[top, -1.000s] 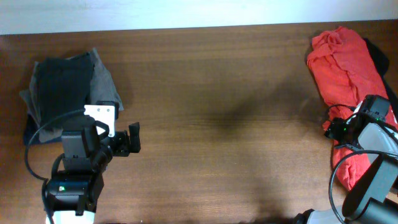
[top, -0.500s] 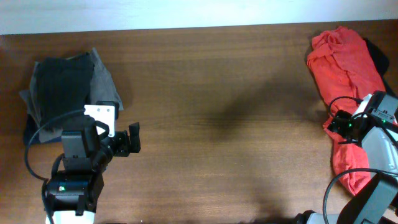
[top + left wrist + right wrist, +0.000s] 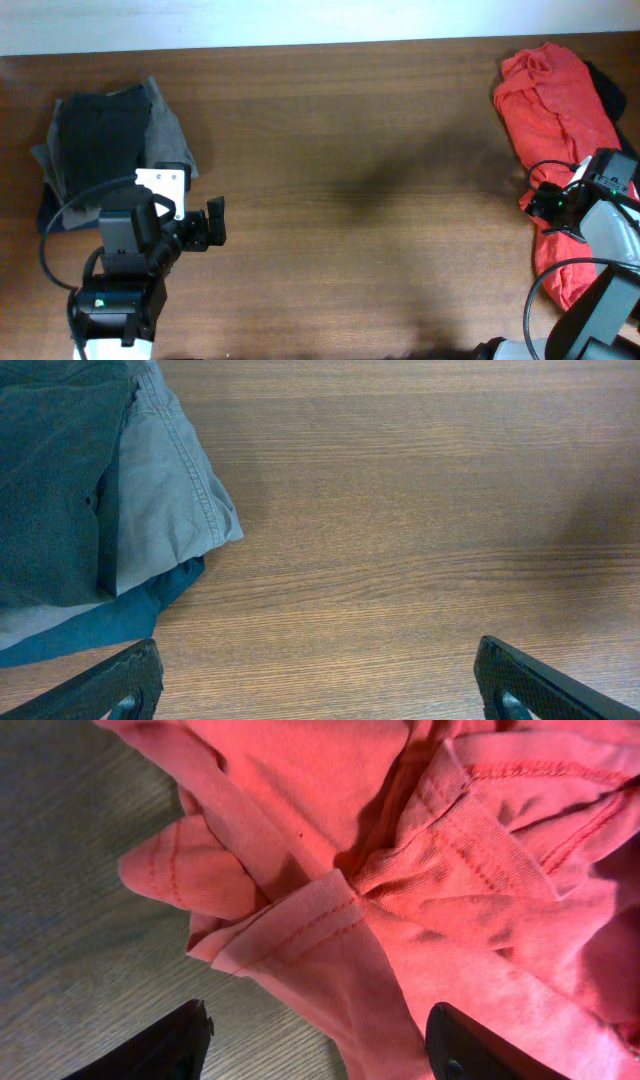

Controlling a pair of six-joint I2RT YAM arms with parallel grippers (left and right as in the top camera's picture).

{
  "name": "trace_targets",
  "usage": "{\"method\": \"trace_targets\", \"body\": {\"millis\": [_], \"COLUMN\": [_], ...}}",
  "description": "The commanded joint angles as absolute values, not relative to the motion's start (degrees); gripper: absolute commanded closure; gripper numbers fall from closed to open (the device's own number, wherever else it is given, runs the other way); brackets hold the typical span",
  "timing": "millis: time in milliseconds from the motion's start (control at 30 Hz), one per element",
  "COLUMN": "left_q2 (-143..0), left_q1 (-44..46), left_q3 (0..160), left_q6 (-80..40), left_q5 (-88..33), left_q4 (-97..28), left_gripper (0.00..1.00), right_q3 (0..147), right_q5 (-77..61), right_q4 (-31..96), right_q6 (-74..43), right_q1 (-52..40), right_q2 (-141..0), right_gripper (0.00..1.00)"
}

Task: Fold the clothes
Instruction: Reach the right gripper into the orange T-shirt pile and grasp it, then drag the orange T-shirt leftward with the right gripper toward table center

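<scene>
At the right edge of the surface (image 3: pixel 350 150): the red-orange T-shirt (image 3: pixel 555 95) lies in a crumpled heap, not folded. It runs along the edge from the far side toward the near side.
Dark cloth (image 3: pixel 606 88): it shows at the far-right side of the T-shirt. I cannot tell what garment it is.
Right gripper (image 3: pixel 548 203): I hold it over the left border of the T-shirt, about the middle of the heap.
Right jaws: they stand fairly wide apart and hold nothing. In my wrist view a stitched hem and a small rounded fold of red cloth lie before them, with wood at the left.
Folded stack (image 3: pixel 105 145): it is at the far-left part of the surface, well apart from the T-shirt. A dark piece is on top, a grey piece under it, and a blue piece at the bottom.
Left gripper (image 3: pixel 205 225): it is near the near-right corner of the stack, over wood, and touches no cloth.
Left jaws: they are fully wide and empty, and between their tips I see only wood.
Middle of the surface: brown wood grain with a soft dark shadow on it.
</scene>
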State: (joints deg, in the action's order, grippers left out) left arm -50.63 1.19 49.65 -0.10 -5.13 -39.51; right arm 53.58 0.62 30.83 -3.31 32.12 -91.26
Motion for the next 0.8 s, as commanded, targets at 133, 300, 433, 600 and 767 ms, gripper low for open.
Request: {"method": "trace_targets", "body": {"millis": [133, 300, 433, 600, 767], "left_q2": [-50.52, -50.52, -50.57, -50.57, -50.57], "left_q1": [0.99, 0.99, 0.99, 0.99, 0.99], "left_q3": [50.89, 50.89, 50.89, 50.89, 50.89], "left_q6": [-0.64, -0.64, -0.64, -0.64, -0.64], "left_q5": [-5.76, -5.74, -5.74, -5.72, -5.72], "left_q4": [-39.29, -39.27, -39.29, -38.65, -36.80], "left_gripper": [0.01, 0.01, 0.01, 0.01, 0.01], "right_q3": [54.65, 54.68, 55.22, 61.23, 63.75], "right_q5": [1.74, 1.65, -3.31, -17.02, -18.04], "right_q4": [30.44, 30.63, 31.35, 39.40, 45.98], "right_q6": [-5.48, -6.74, -6.72, -6.00, -5.87], "right_q1": [32.32, 32.32, 32.27, 29.50, 14.59], "right_q2": [-91.98, -91.94, -90.17, -84.38, -78.15], "right_gripper": [0.65, 0.96, 0.96, 0.96, 0.96]}}
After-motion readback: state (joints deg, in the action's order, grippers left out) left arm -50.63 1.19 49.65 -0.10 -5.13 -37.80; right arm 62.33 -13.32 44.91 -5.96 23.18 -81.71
